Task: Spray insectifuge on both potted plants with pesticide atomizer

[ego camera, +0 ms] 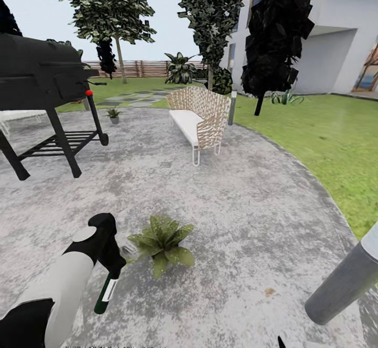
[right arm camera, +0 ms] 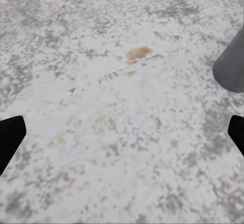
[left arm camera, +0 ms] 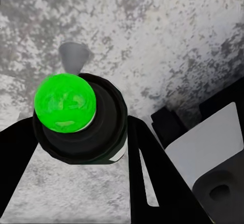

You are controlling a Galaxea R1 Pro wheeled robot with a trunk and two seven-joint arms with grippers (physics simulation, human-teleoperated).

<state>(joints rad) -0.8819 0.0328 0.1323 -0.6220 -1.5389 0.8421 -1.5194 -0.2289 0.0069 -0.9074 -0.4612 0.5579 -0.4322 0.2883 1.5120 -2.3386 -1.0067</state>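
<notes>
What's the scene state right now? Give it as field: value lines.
left gripper: shut on the pesticide atomizer, bottle hanging down
atomizer top: shows green in the left wrist view
right gripper: open, holding nothing, over bare patio
near potted plant: broad-leaved, just beside the atomizer
far potted plant: spiky, grey pot, by the grill
other: woven bench on the patio, lawn beyond
</notes>
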